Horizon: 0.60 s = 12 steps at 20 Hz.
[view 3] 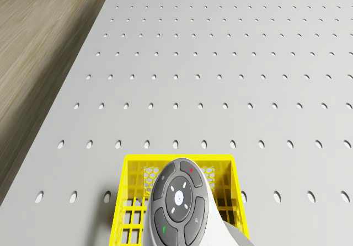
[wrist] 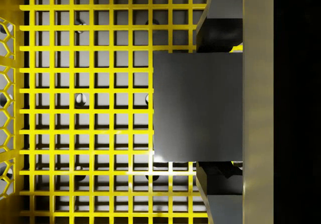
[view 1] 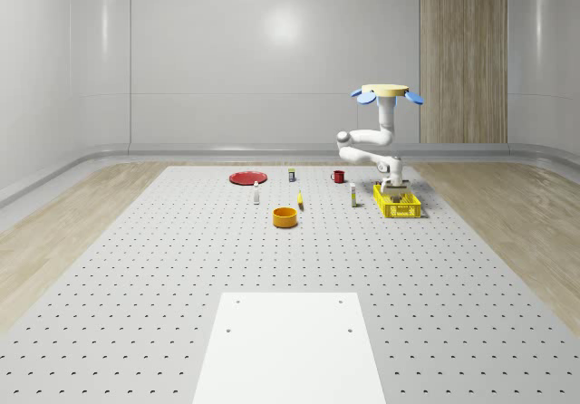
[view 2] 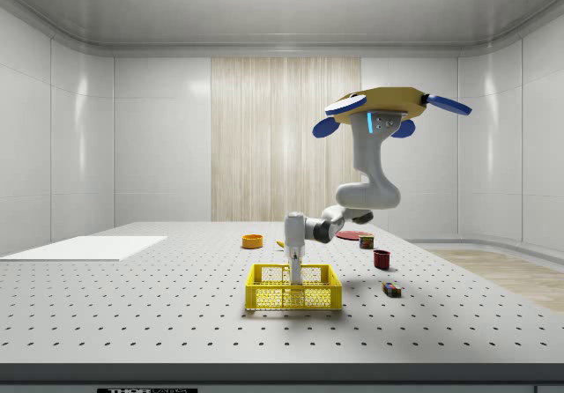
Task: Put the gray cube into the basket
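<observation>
Placement step in hand: I hover with my drone body above and just to one side of the yellow basket, arm folded downward so that my gripper hangs inside the basket's walls. In the wrist view the gray cube sits squarely between my fingers, which are closed against two opposite faces of it; grip appears firm, no tilt observed. Directly beneath the cube lies the basket's yellow grid floor, with the perforated table showing through it. One honeycomb wall stands well off to one side of my fingertips, so the cube is inboard of the rim and not over an edge. Whether the cube's underside already touches the grid I cannot tell. Judgement: transport is complete and only release remains. The next move calls for spreading the fingers enough to free the cube, then lifting straight up so the fingers clear the walls without snagging the mesh. Other articles, an orange bowl and a red cup, stand well apart from my gripper and pose no interference
</observation>
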Available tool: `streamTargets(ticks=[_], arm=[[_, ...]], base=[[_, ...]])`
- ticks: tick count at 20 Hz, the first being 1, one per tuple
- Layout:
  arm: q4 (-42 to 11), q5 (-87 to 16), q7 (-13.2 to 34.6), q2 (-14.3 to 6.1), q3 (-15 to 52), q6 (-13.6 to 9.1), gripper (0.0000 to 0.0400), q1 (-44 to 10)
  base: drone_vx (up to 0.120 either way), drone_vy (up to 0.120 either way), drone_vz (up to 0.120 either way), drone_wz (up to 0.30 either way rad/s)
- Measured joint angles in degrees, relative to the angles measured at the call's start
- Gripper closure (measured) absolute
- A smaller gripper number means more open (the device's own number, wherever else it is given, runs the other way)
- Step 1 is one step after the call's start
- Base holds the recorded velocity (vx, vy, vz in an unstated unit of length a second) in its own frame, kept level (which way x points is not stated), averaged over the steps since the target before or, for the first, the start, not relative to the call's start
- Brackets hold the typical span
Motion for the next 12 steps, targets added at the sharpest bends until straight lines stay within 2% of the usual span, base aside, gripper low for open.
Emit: streamTargets(ticks=[2, 5, 12], arm=[[-0.20, 0.23, -0.07, 0.13, 0.30, -0.32, 0.0047, 0.20], [-0.98, 1.45, -0.15, 0.23, 1.67, -1.20, 0.0022, 0.72], [-2.93, 5.28, -0.19, 0.41, 5.82, -3.44, 0.0004, 1.86]], base=[[0.000, 0.000, 0.000, 0.000], [0.000, 0.000, 0.000, 0.000], [0.000, 0.000, 0.000, 0.000]])
